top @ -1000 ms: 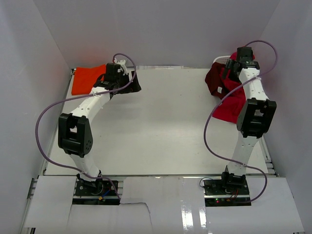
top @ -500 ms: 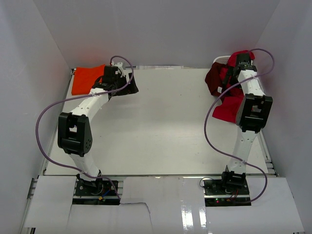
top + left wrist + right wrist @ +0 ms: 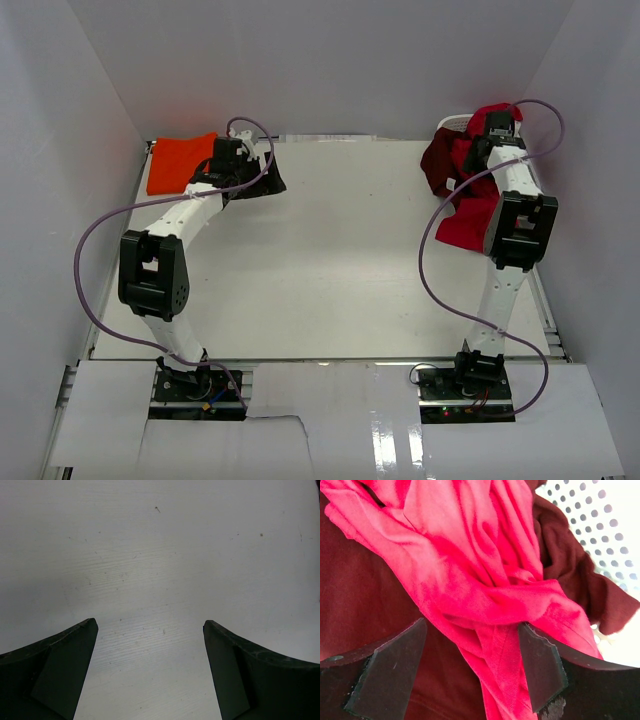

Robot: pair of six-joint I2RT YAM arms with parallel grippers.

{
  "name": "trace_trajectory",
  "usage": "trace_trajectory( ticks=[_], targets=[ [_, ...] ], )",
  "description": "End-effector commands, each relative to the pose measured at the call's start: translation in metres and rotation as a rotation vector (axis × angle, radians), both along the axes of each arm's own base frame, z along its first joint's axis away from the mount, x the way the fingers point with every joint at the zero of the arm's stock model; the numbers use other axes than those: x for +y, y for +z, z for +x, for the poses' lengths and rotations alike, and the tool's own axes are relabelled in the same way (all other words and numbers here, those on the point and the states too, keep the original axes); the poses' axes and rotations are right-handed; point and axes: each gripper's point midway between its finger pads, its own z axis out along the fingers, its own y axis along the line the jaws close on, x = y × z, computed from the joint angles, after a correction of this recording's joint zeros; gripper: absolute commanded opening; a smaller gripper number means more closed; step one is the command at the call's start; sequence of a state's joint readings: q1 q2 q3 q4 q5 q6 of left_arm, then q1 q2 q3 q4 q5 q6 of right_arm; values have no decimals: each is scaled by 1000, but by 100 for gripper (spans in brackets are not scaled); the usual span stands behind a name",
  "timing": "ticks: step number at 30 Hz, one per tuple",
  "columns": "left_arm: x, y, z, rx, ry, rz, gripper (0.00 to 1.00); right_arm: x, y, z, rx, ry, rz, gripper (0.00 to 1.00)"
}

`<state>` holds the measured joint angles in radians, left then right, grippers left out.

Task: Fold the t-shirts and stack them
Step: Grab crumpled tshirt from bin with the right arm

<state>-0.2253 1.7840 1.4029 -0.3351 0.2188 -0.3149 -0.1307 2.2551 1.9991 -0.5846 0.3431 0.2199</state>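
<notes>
- Right pincer, wide and empty, straddles a crumpled crimson cloth t-shirt; closing may also snag the dark maroon cloth t-shirt beneath.
- Left pincer: wide, empty.

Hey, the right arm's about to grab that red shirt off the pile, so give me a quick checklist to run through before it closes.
1. Right gripper jaws apart: ok.
2. A fold of the red t-shirt lies between those jaws: ok.
3. Only red cloth in the bite: cannot tell; the maroon t-shirt lies right under and beside it.
4. Basket wall away from the jaws: ok, it shows behind the cloth at upper right.
5. Left gripper open and holding nothing, above the table: ok.
6. Orange t-shirt out of the way in the far left corner: ok.
</notes>
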Motion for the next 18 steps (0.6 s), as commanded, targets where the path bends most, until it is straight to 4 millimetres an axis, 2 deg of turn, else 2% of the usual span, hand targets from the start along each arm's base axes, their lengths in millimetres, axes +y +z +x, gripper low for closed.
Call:
trace_trajectory(
  ticks=[1, 3, 4, 7, 8, 9, 10, 12, 13, 15, 18],
  targets=[
    [-5, 19, -1, -44, -17, -24, 98, -9, 2, 14, -39, -14, -32, 80],
    [-5, 17, -1, -41, -20, -24, 98, -10, 2, 16, -44, -14, -37, 72],
    [-5, 17, -1, -39, -17, -26, 98, -10, 1, 17, -45, -13, -38, 61],
    [-5, 14, -1, -34, -19, -27, 98, -12, 1, 19, -50, -14, -46, 51],
    [-5, 14, -1, -33, -20, -29, 98, -12, 1, 19, -52, -12, -48, 41],
    [-5, 13, -1, -31, -20, -28, 98, -13, 2, 20, -57, -13, -52, 34],
    [-5, 13, -2, -30, -20, -27, 98, -13, 3, 21, -62, -10, -54, 23],
    [-5, 12, -2, -30, -20, -28, 98, -11, 6, 25, -74, 7, -49, 18],
    [-5, 12, -2, -28, -21, -29, 98, -7, 18, 34, -106, 33, -37, 17],
    [-7, 12, -3, -27, -24, -31, 98, -7, 23, 36, -113, 40, -38, 14],
    [-7, 13, -4, -30, -25, -35, 98, -1, 50, 41, -164, 63, -53, 9]
  ],
)
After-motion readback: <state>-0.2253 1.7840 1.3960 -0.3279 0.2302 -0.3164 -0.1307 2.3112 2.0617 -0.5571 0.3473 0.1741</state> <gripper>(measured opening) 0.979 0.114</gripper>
